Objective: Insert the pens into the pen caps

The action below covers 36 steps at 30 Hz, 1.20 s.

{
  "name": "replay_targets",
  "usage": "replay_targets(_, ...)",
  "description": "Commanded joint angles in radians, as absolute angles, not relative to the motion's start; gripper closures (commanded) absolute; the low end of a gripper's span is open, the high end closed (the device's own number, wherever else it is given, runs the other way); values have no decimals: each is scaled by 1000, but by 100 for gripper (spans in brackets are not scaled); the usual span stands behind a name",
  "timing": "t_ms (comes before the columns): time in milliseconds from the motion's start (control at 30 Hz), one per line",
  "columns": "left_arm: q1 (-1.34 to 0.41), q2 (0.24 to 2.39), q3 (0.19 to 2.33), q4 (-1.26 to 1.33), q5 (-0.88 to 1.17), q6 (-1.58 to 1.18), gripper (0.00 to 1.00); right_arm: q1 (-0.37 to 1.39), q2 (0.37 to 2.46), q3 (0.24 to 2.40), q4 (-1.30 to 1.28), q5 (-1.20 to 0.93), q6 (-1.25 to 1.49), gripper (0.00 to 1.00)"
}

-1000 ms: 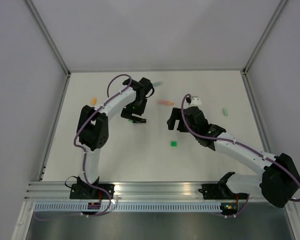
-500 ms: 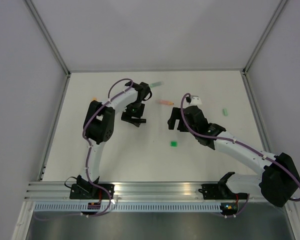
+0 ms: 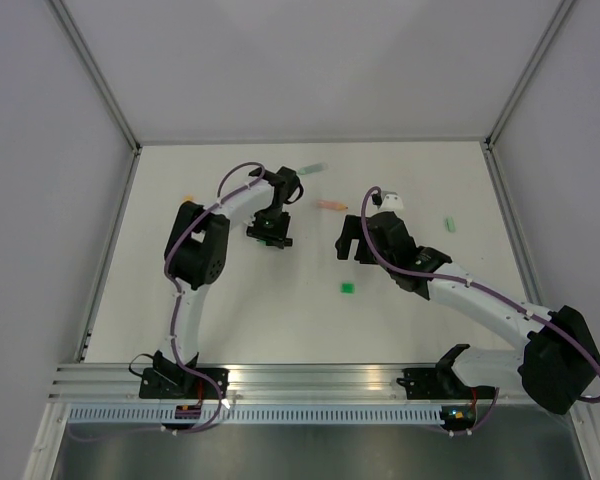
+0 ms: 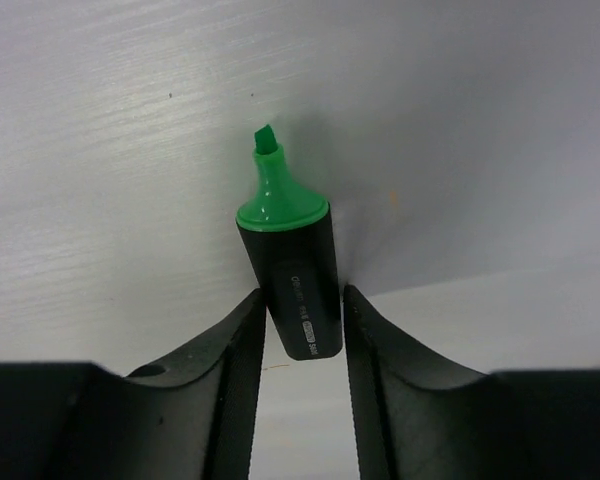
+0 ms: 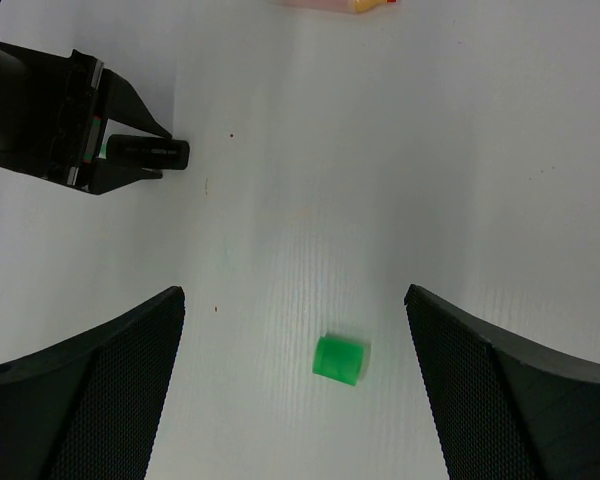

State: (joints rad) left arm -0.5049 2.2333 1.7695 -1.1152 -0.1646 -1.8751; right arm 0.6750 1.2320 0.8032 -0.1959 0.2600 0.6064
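My left gripper [image 4: 302, 292] is shut on the black pen [image 4: 292, 290], pinching its body from both sides. The pen's bright green tip [image 4: 277, 190] points away over the table. From above, that gripper [image 3: 270, 237] sits left of centre and covers the pen. My right gripper [image 5: 292, 300] hangs open above the bright green cap [image 5: 339, 360], which lies on the table [image 3: 348, 288]. A salmon pen [image 3: 330, 205] and a mint pen [image 3: 313, 167] lie farther back. The mint cap [image 3: 448, 223] is at the right and the orange cap [image 3: 188, 198] at the left.
The white table [image 3: 280, 320] is bounded by grey walls and metal corner posts. The left gripper and its pen [image 5: 150, 152] show at the upper left of the right wrist view, close to my right gripper.
My left gripper turned a little over the black pen and shut on it. My right arm has stayed still and open.
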Motion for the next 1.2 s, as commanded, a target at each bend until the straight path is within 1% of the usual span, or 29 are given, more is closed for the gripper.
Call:
replay_targets(0, -503, 2246, 1701, -1075, -136, -1836, 60, 675, 1230, 841, -192, 270, 614, 2)
replay_targets(33, -503, 2240, 1678, -1071, -147, -1826, 73, 675, 1230, 841, -192, 270, 614, 2)
replay_targets(100, -503, 2208, 1642, -1031, -158, -1783, 85, 675, 1235, 839, -190, 265, 612, 2)
replay_targets(133, -500, 2192, 1600, -1017, -167, -1763, 95, 675, 1242, 844, -189, 258, 611, 2)
replay_targets(167, -499, 2175, 1580, -996, -175, -1741, 97, 675, 1246, 845, -192, 255, 606, 2)
replay_targets(300, -492, 2077, 1484, -896, -216, -1596, 98, 675, 1253, 847, -192, 249, 601, 2)
replay_targets(400, -492, 1994, 1415, -813, -204, -1395, 98, 675, 1250, 848, -190, 252, 595, 2)
replay_targets(533, -503, 1921, 1348, -711, -95, -1137, 98, 675, 1226, 842, -186, 238, 581, 2)
replay_targets(700, -578, 1814, 1296, -605, -32, -886, 98, 673, 1074, 756, -59, 144, 571, 2)
replay_targets(733, -600, 1789, 1251, -569, 22, -820, 98, 673, 1054, 749, -52, 140, 569, 2)
replay_targets(767, -607, 1760, 1221, -476, 64, -790, 98, 672, 1022, 750, -51, 138, 569, 2)
replay_targets(800, -610, 1696, 1186, -415, 118, -735, 98, 672, 1013, 752, -54, 138, 566, 2)
replay_targets(833, -611, 1660, 1105, -347, 230, -715, 98, 672, 1003, 753, -52, 141, 566, 3)
replay_targets(867, -611, 1625, 1070, -225, 274, -703, 98, 670, 994, 756, -52, 147, 565, 4)
replay_targets(933, -611, 1533, 987, -135, 360, -690, 98, 667, 992, 752, -55, 181, 575, 5)
replay_targets(1000, -611, 1487, 947, -78, 373, -690, 98, 664, 989, 733, -23, 173, 575, 9)
replay_targets(1067, -611, 1421, 908, -25, 382, -695, 98, 664, 985, 687, 39, 123, 537, 10)
replay_targets(1100, -611, 1401, 863, 50, 391, -693, 98, 664, 988, 678, 84, 95, 517, 11)
replay_targets(1167, -609, 1350, 815, 150, 497, -675, 98, 666, 1005, 689, 80, 75, 499, 11)
